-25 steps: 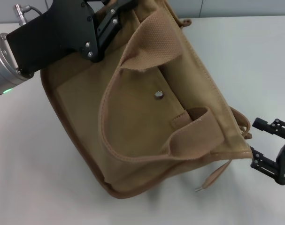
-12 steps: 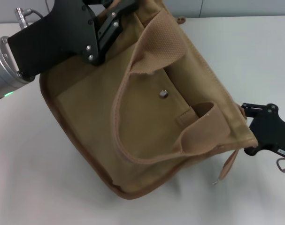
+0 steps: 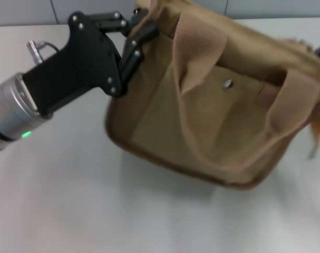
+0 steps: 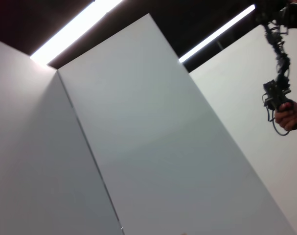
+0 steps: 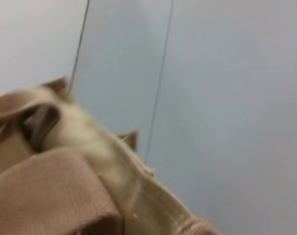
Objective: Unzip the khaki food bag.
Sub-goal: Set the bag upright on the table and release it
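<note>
Soft, floppy khaki food bag (image 3: 223,105) tilted at table centre, pinched at its ten o'clock corner by left gripper (image 3: 141,31); probably light, sags, needs bracing beside zipper

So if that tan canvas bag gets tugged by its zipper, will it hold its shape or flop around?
The tan canvas bag likely flops: its webbing handles sag. It probably slides or tilts easily, which may be why the left pincer grips its top corner.
</note>
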Motion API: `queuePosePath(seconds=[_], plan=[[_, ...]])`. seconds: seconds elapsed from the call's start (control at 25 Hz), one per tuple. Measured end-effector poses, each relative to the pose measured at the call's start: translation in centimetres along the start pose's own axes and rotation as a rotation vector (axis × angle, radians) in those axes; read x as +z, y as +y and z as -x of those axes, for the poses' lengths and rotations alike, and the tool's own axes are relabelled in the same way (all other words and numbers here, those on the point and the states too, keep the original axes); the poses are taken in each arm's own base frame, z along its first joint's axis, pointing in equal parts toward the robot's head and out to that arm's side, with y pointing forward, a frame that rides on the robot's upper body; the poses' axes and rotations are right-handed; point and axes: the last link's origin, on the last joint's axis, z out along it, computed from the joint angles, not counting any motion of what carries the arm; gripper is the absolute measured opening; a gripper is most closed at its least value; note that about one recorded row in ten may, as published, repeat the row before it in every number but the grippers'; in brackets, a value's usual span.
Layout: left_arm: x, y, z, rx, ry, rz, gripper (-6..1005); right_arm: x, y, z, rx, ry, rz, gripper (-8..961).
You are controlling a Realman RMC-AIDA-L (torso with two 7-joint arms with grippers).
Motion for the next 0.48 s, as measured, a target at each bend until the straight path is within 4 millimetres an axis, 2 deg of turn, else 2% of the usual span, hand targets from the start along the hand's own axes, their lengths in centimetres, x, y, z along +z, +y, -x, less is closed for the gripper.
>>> queuePosePath(seconds=[0.12,0.24,0.48], plan=[[-0.7,1.4,0.9,-0.033,-0.041,-0.038,88,1.5,-2.0,1.1,-0.005,0.008,-0.02,51],[-1.8,3.4,1.9,-0.083,-0.102,-0.068,88,3.1,-3.4,1.3,-0.003,0.038,-0.044,54],[-3.9,6.7,2.9,-0.15,-0.196,-0.127,89,6.0,-4.0,0.9,-0.024,0.097,-0.019,59]])
